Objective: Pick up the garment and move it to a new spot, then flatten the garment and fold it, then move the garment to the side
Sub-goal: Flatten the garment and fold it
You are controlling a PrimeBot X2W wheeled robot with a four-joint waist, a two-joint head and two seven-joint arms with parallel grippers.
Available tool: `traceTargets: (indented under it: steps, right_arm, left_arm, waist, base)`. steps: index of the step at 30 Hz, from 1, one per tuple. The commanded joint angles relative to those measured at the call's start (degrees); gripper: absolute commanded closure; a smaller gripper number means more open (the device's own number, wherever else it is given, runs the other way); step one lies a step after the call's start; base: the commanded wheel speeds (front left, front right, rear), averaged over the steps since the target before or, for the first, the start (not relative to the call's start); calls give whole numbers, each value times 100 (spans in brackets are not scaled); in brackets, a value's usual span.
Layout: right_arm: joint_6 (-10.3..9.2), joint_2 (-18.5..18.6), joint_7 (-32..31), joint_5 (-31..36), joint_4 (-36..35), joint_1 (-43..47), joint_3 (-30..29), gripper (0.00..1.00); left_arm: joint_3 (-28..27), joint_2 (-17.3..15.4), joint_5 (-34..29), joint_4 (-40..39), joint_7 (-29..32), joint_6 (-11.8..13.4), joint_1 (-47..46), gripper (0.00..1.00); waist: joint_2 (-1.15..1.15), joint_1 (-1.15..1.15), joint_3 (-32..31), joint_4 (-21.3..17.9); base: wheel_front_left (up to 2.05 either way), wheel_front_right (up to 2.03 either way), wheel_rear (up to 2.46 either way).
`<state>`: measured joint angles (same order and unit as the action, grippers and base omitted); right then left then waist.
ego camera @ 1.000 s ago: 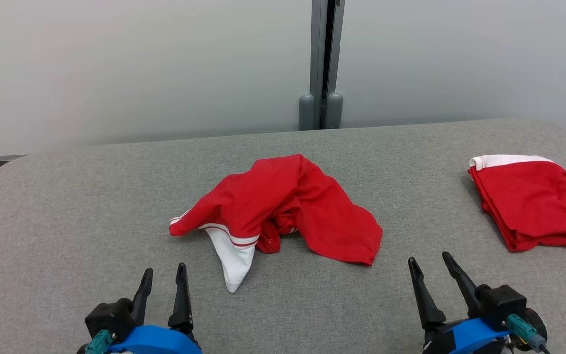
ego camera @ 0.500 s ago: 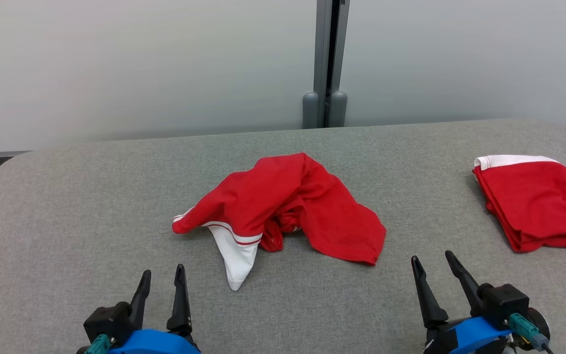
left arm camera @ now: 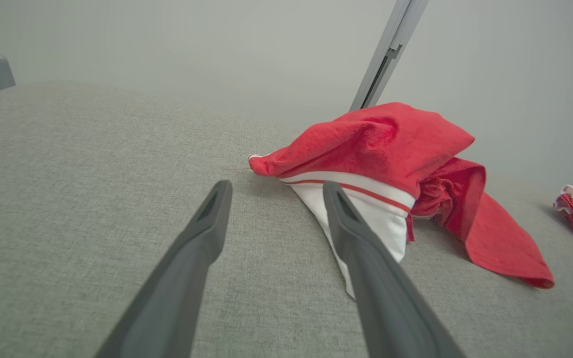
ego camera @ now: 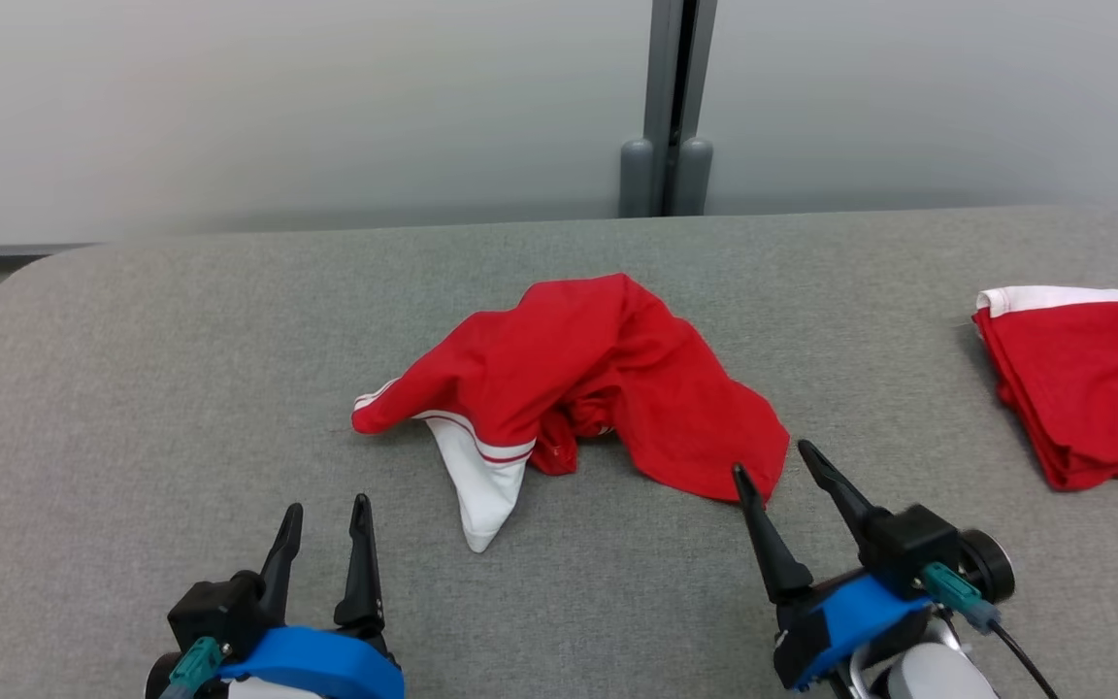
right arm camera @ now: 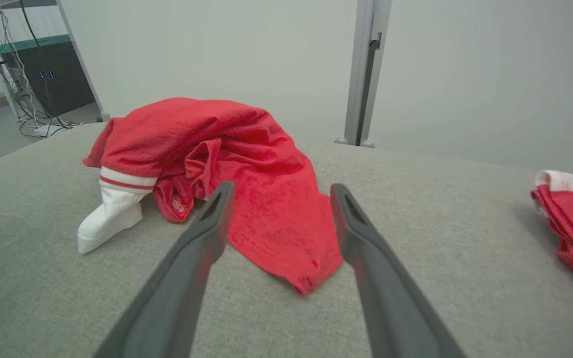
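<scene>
crumpled red knit garment [ego camera: 617,379], one sleeve white and striped, heaps at the middle of the grey woven tabletop [ego camera: 132,388]; open room toward its rounded left corner. left gripper [ego camera: 327,505] and right gripper [ego camera: 772,458] gape empty, the right just beside the hem.

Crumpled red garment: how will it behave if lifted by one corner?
Likely floppy: garment lies in soft folds, so it should hang limp. Probably light: its thin hem lies flat. Pushed, it would probably bunch on the textured table.
</scene>
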<state>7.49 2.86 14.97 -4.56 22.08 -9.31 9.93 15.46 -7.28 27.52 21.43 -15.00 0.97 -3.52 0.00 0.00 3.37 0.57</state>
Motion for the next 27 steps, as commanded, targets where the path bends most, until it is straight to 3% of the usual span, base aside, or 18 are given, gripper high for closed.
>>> traceTargets:
  steps: [1,7,15,16,17,18,19,20,27]
  right_arm:
    - [0,7,-31,131,160,-295,190,0]
    - [0,7,-229,795,1085,-1273,593,0]
    - [0,8,-307,1582,2413,-2252,344,0]
    - [0,8,-296,1630,2520,-2333,261,5]
    - [0,11,-288,1723,2621,-2411,145,59]
    - [0,12,-243,1773,2668,-2475,43,73]
    - [0,12,-202,1776,2694,-2508,-53,95]
    - [0,11,-159,1772,2712,-2519,-146,100]
    - [0,11,17,1553,2121,-2230,-780,100]
  left_arm:
    - [-19,3,-41,-50,-25,-19,-140,0]
    - [-16,107,-106,-110,-21,-51,-366,0]
    - [-99,272,-192,-68,-20,-130,-529,0]
    - [-114,290,-203,-65,-20,-146,-530,0]
    - [-120,304,-208,-62,-21,-158,-538,0]
    - [-135,314,-231,-59,-20,-156,-536,0]
    - [-159,321,-246,-52,-21,-163,-533,0]
    - [-188,329,-253,-48,-20,-172,-529,0]
    - [-347,369,-360,-44,-20,-218,-389,0]
  waist:
    - [0,0,182,152]
    - [0,0,621,582]
    - [0,0,1028,1152]
    - [0,0,1052,1189]
    - [0,0,1075,1223]
    - [0,0,1083,1244]
    - [0,0,1082,1253]
    - [0,0,1072,1249]
    - [0,0,857,927]
  base:
    - [0,0,0]
    - [0,0,0]
    - [0,0,0]
    - [0,0,0]
    - [0,0,0]
    - [0,0,0]
    - [0,0,0]
    - [0,0,0]
    - [0,0,0]
